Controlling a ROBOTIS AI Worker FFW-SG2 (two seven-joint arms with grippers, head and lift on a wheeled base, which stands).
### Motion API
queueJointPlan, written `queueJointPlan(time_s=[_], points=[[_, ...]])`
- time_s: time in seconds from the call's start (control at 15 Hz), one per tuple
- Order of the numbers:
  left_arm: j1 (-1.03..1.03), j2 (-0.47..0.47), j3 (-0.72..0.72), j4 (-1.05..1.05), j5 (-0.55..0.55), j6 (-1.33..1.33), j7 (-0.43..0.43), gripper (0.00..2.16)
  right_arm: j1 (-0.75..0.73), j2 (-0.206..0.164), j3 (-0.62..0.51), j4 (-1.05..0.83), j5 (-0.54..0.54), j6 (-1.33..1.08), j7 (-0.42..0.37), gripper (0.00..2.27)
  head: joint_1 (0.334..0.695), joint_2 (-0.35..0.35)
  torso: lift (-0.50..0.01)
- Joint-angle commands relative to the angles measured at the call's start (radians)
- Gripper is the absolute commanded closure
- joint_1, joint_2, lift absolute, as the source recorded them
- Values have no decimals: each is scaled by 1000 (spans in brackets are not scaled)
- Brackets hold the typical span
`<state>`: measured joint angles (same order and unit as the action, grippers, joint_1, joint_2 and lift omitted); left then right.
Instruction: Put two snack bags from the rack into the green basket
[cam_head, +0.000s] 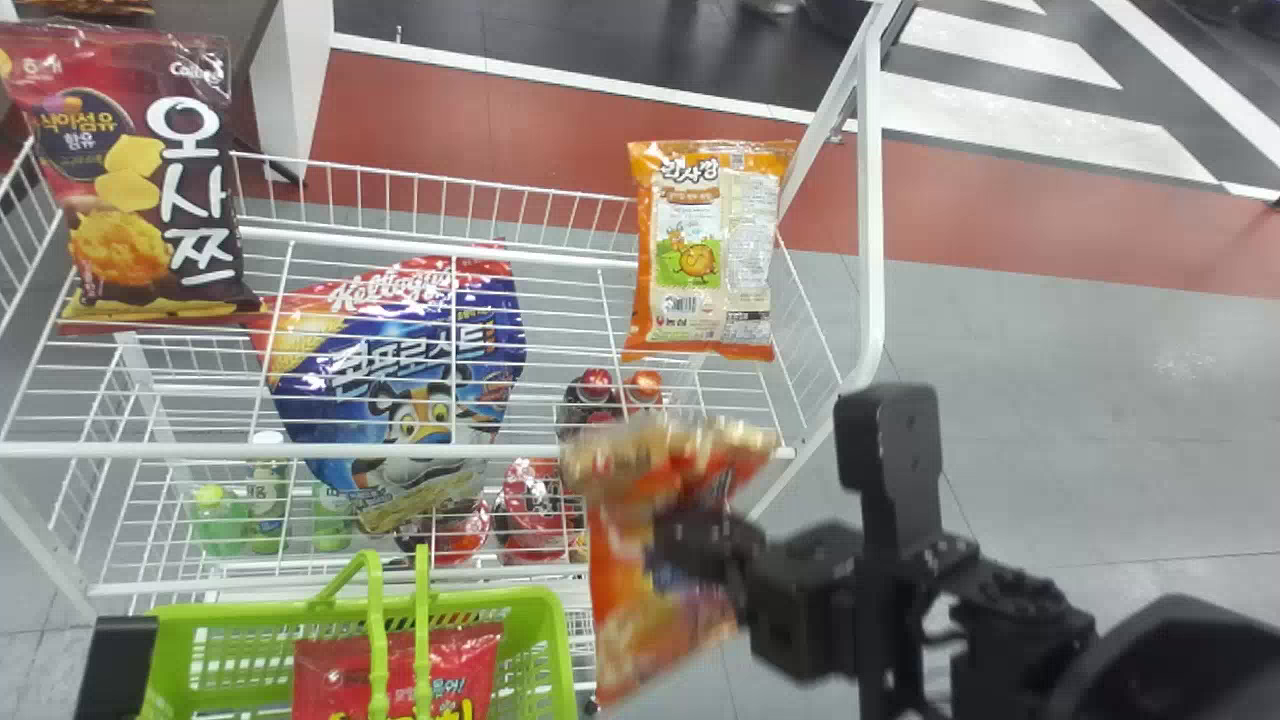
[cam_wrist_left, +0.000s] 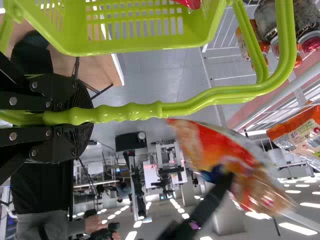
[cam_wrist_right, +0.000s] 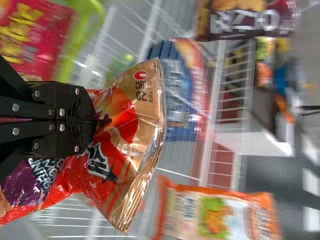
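"Head view first: where's the snack bag that's being carried?"

"Near the right end of the green plastic basket (cam_head: 500, 600), outside it: a shiny orange-red bag with a gold end (cam_head: 635, 625). It's in the right gripper (cam_head: 685, 545), overlapping the front rail of the white wire rack (cam_head: 60, 451) from this angle. I can't tell whether it touches the rail."

"And the jaws?"

"Pinched together on the bag. The right wrist view shows its crinkled gold end spreading past the fingertips, and purple print on the part below them."

"What about the left gripper (cam_wrist_left: 75, 117)?"

"Its jaws are closed around the basket's green bar handle (cam_head: 378, 640); the left wrist view makes that clear."

"Anything inside the basket?"

"One red snack bag (cam_head: 400, 670), under the handle."

"What's on the rack, then?"

"Upper shelf, left to right: a dark maroon bag with potato chips printed on it (cam_head: 150, 190), a large blue and red cereal bag (cam_head: 400, 370) lying tilted, and an orange bag with a pale centre (cam_head: 690, 270) by the right end. Small bottles (cam_head: 220, 520) show through the wires below."
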<state>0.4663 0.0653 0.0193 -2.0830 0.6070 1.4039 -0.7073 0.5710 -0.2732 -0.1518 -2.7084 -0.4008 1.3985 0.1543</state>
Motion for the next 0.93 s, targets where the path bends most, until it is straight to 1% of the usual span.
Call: queueJointPlan(time_s=[0.0,0.07,0.2,0.33,0.53,0.6,0.67,0.73,0.8,0.87], points=[[15,-5,-1,-2,0,-18,-1,2115,18,34,3,-19,-46,174,11,2132,695,-350,-7],[15,-7,-2,-2,0,-18,-3,2115,30,46,44,2,-39,174,8,2132,695,-350,-7],[15,-10,-13,-5,-1,-21,-3,2115,30,46,136,90,-15,174,5,2132,695,-350,-7],[18,-10,-16,-17,-3,-18,-3,2115,9,58,193,193,-10,141,4,2132,695,-350,-7],[28,-10,-27,-35,-6,-15,-3,2115,-31,78,261,372,-10,-98,16,2132,695,-350,-7],[31,-9,-29,-45,-7,-9,-1,2115,-48,80,285,420,-7,-190,16,2132,695,-350,-7],[32,-9,-32,-48,-7,-2,2,2115,-65,81,302,452,-7,-240,16,2132,695,-333,-7],[32,-5,-39,-55,-7,7,6,2115,-88,92,310,487,-9,-230,16,2128,695,-299,-7],[31,-4,-44,-61,-10,7,11,2115,-105,100,310,506,-16,-209,16,2132,695,-250,-7],[32,-4,-45,-65,-10,13,11,2111,-112,100,314,522,-21,-190,18,2128,695,-237,-7]])
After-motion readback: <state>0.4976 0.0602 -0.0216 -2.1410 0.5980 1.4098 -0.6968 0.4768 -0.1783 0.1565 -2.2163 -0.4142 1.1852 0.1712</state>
